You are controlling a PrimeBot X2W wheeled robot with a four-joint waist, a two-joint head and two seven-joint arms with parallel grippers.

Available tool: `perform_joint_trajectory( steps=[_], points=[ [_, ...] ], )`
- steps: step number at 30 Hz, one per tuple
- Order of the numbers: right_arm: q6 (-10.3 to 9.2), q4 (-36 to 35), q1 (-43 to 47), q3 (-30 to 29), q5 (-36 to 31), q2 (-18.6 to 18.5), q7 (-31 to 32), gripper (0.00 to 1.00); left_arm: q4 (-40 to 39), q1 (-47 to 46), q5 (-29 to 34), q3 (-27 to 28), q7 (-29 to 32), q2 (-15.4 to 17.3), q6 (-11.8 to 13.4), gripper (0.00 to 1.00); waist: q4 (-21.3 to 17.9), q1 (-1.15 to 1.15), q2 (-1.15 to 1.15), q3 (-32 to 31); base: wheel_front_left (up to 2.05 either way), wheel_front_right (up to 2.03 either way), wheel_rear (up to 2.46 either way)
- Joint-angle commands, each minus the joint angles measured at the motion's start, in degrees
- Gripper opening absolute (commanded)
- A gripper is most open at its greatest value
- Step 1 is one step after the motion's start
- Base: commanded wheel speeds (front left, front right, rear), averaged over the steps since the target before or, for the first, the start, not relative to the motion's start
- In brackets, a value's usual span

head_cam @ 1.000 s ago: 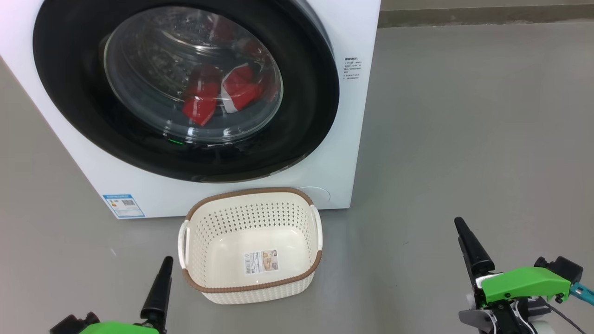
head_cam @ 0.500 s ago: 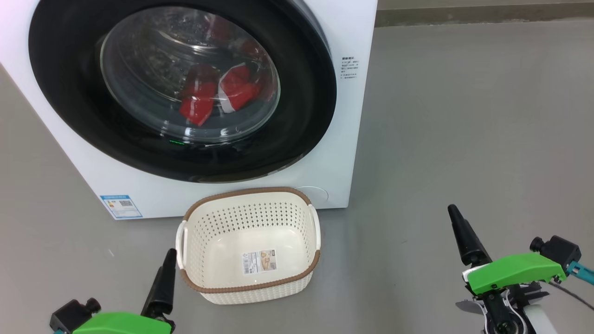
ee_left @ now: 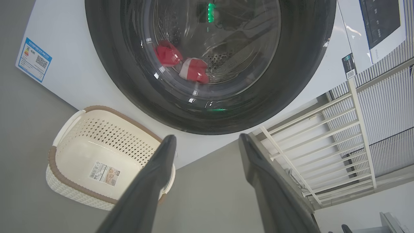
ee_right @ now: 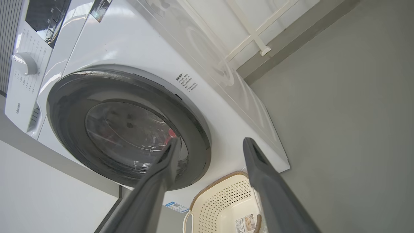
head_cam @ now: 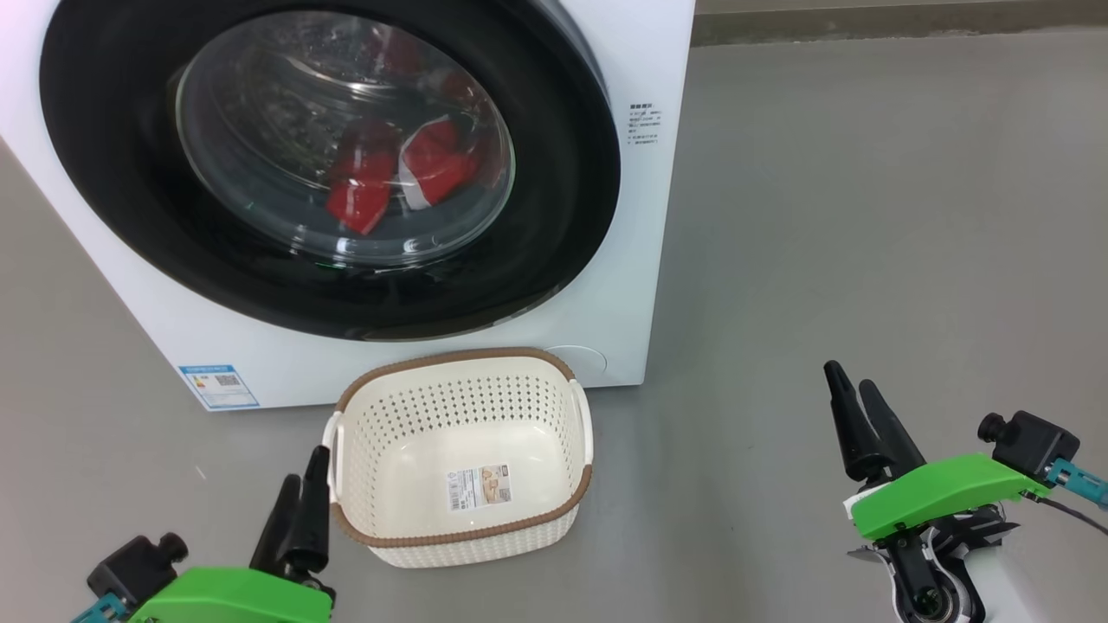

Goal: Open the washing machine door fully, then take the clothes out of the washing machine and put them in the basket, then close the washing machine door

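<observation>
The washing machine (head_cam: pixel 658 69) stands ahead, white, with a blue label sticker (head_cam: pixel 218 385) low on its front. The washing machine door (head_cam: pixel 571 173) lies flat against the front, and red clothes (head_cam: pixel 433 160) with white trim show through its glass. The basket (head_cam: pixel 459 356) sits empty on the floor just below the door, a paper label on its bottom. My left gripper (head_cam: pixel 303 467) hovers open beside the basket's left handle. My right gripper (head_cam: pixel 853 385) is open over bare floor, well right of the basket. The left wrist view looks up at the door (ee_left: pixel 291 81), clothes (ee_left: pixel 194 69) and basket (ee_left: pixel 64 181).
Grey floor (head_cam: pixel 866 216) stretches to the right of the machine up to a dark skirting strip (head_cam: pixel 866 22). A white railing (ee_left: pixel 323 129) stands beside the machine. The control panel with its round knob (ee_right: pixel 24 63) is above the door (ee_right: pixel 64 106).
Both grippers have come up and forward, the right one also drifting left toward the machine; each now shows two separate fingers. The camera has shifted slightly. Door, clothes and basket are unmoved.
</observation>
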Motion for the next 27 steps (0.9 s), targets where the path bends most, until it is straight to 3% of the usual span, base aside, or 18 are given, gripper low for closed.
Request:
perform_joint_trajectory(
  steps=[1,27],
  points=[
    [0.18,-1.53,-3.75,0.98,-2.69,-0.57,-0.85,1.0,-1.99,-3.19,2.3,1.05,-0.89,0.51,0.13,1.0,-0.06,0.0,0.0,0.02,0.0,0.0,0.0],
    [0.23,1.42,-8.81,5.17,-19.02,-0.81,-5.17,1.0,-2.53,-6.15,19.76,0.61,-5.26,0.51,0.67,1.0,-0.68,-0.01,0.0,-0.08,0.0,0.0,0.0]
  ],
)
